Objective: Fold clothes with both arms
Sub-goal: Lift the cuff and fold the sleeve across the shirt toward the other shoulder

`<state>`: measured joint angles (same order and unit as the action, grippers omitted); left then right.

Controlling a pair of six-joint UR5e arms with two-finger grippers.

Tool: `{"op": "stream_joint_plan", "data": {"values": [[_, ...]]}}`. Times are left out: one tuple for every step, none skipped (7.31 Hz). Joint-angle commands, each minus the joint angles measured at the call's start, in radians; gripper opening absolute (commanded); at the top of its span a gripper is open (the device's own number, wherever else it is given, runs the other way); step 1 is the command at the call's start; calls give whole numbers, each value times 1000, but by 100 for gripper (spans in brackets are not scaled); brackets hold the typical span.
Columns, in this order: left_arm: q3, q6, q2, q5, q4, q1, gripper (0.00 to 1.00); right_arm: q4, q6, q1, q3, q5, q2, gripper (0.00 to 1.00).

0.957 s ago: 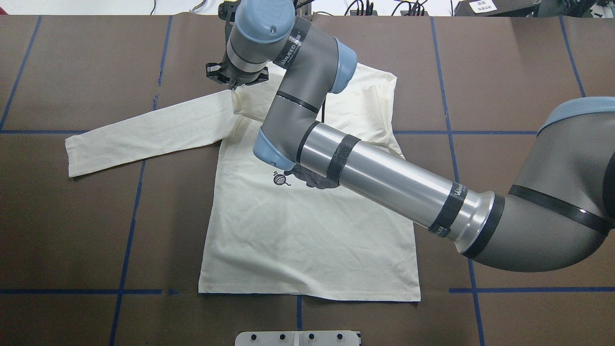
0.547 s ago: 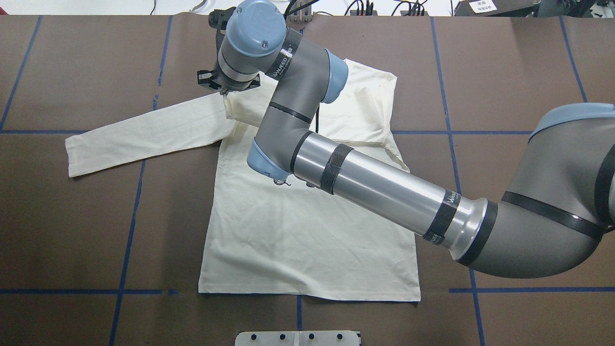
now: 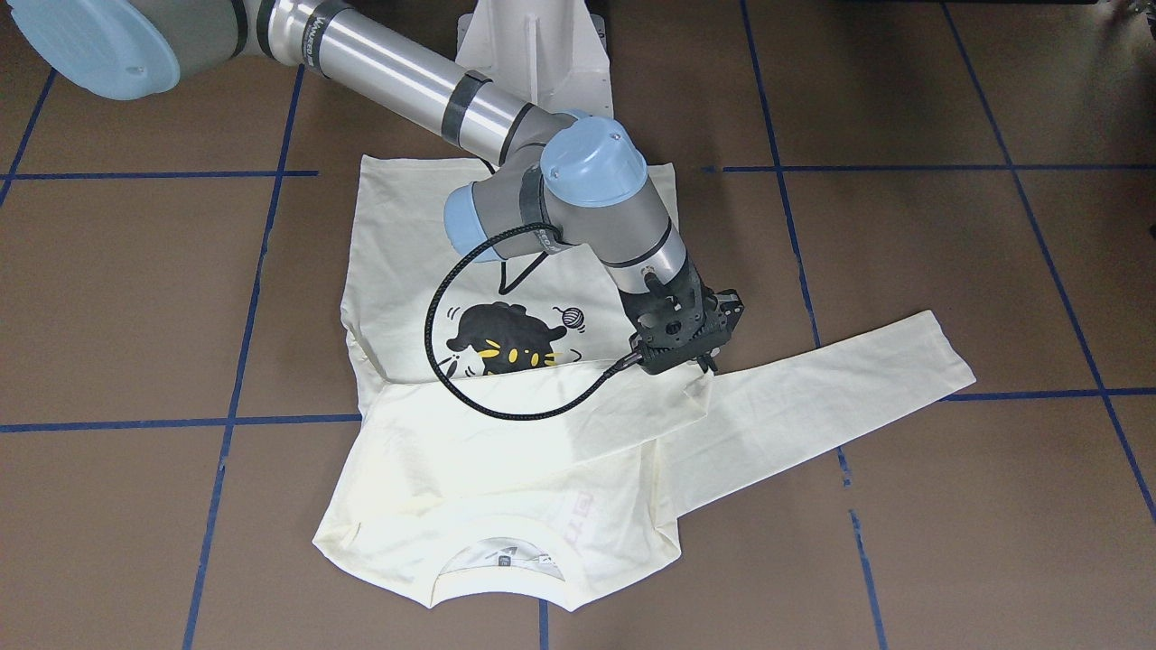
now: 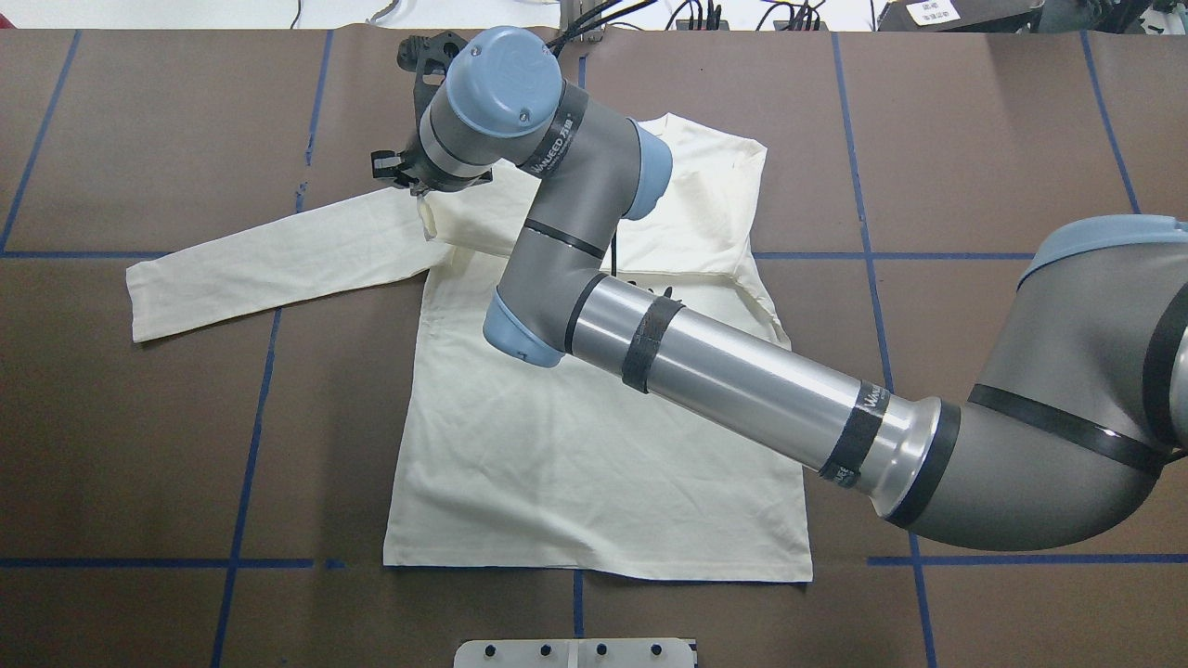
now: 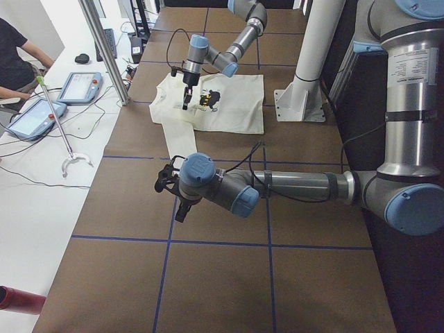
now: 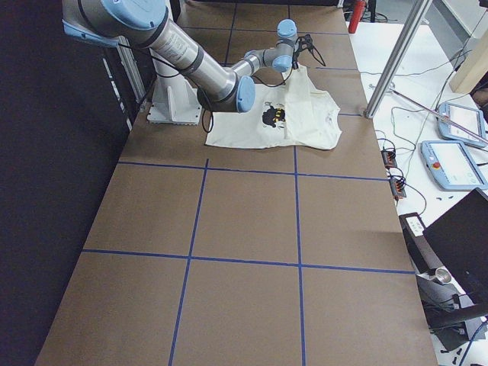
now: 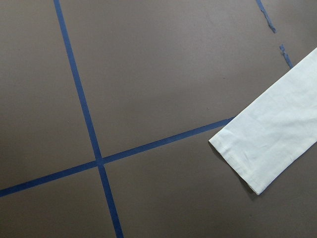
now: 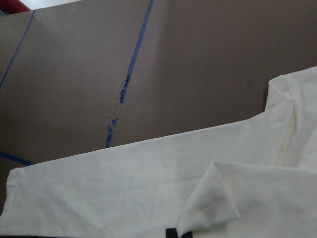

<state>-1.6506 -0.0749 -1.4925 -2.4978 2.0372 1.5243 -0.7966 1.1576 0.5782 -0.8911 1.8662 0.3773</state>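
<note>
The shirt (image 4: 594, 464) lies print-up on the brown table (image 4: 139, 445), one sleeve (image 4: 278, 255) stretched out flat. From overhead the right arm (image 4: 742, 380) hides the cat print (image 3: 501, 348); from the front the folded-over sleeve (image 3: 542, 402) covers its lower edge. The right gripper (image 3: 694, 363) pinches that sleeve's cuff. The left gripper (image 5: 179, 210) hovers over bare table, and I cannot tell how its jaws stand.

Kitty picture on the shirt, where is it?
In the front-facing view, the cat print sits centred on the shirt, left of the right pincer, above the folded-over sleeve.
</note>
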Motion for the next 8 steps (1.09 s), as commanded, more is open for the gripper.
{"op": "stream_joint_plan", "data": {"values": [[-2, -26, -2, -1, 1, -1, 100, 7, 5, -17, -41, 4, 53, 99], [-3, -40, -2, -1, 6, -1, 100, 7, 7, -17, -45, 4, 64, 100], [-3, -42, -2, -1, 6, -1, 100, 4, 67, -15, -55, 4, 63, 100], [-3, -70, -6, 8, 8, -4, 100, -6, 132, -2, -87, 13, 63, 100], [-3, -221, -32, 20, 18, -31, 100, -92, 172, 37, -127, 84, 66, 100], [-12, -346, -44, 99, 65, -91, 100, -281, 154, 78, -214, 150, 98, 100], [-27, -531, -41, 181, 152, -164, 100, -450, 134, 112, -301, 148, 145, 100], [-32, -731, -29, 309, 279, -268, 100, -570, 29, 156, -375, 148, 235, 100]]}}
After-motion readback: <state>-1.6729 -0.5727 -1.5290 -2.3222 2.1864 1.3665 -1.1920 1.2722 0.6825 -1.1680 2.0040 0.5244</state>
